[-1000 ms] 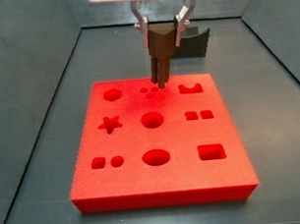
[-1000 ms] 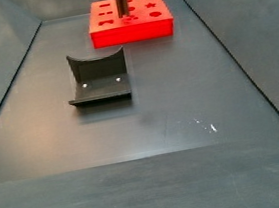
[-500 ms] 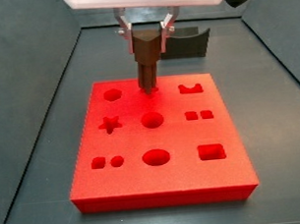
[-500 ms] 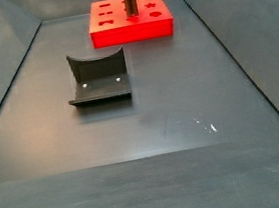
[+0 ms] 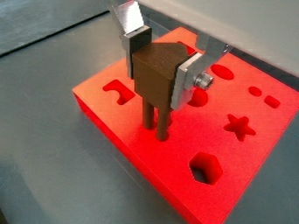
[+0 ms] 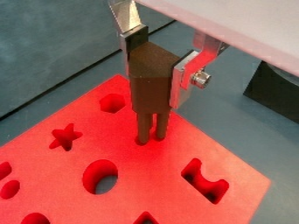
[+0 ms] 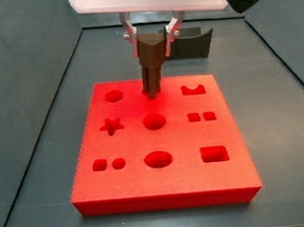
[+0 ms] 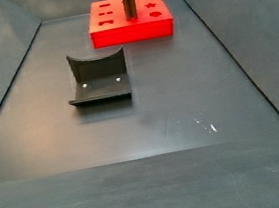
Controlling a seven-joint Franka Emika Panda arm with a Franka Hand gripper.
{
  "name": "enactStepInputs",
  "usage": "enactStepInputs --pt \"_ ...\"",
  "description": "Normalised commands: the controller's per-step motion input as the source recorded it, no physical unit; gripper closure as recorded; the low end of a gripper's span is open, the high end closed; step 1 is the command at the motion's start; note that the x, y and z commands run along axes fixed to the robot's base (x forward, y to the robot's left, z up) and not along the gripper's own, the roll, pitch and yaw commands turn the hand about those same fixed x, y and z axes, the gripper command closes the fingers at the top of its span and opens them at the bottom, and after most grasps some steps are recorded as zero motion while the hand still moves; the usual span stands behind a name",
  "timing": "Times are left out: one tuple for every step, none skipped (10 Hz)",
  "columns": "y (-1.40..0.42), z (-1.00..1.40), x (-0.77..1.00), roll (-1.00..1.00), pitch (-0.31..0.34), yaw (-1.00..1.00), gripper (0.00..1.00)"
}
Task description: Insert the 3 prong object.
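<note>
We see gripper [image 5: 163,68] over red board [image 5: 222,166] — jaws clamped on peg [image 6: 149,92], prongs below jaws reaching board holes.

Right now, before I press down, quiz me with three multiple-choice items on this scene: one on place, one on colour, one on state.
1. Where are the 3 prong object's tips?
A. on the bare floor
B. at the red board's surface
C. inside the fixture

2. What colour is the board?
A. red
B. blue
C. green

3. How is the gripper?
A. open, empty
B. out of view
C. shut on the 3 prong object

Answers: 1 B, both wrist views show the prongs meeting the board; 2 A, every view shows red; 3 C, the silver fingers clamp the dark peg.
</note>
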Motion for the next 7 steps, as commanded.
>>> enactStepInputs --pt "-0.04 -0.14 -0.05 0.06 0.000 0.02 1.00" --pt "0.00 -0.19 0.00 0.08 0.000 0.13 1.00" --pt "0.04 -0.23 0.00 0.06 0.000 0.18 1.00" --pt "0.15 -0.24 0.02 0.06 0.000 0.25 1.00" --pt "0.12 -0.25 0.12 0.06 0.000 0.28 1.00" --pt "0.03 -0.19 0.11 0.03 0.000 0.21 1.00" --pt "0.00 -0.11 0.00 0.00 0.000 0.09 1.00"
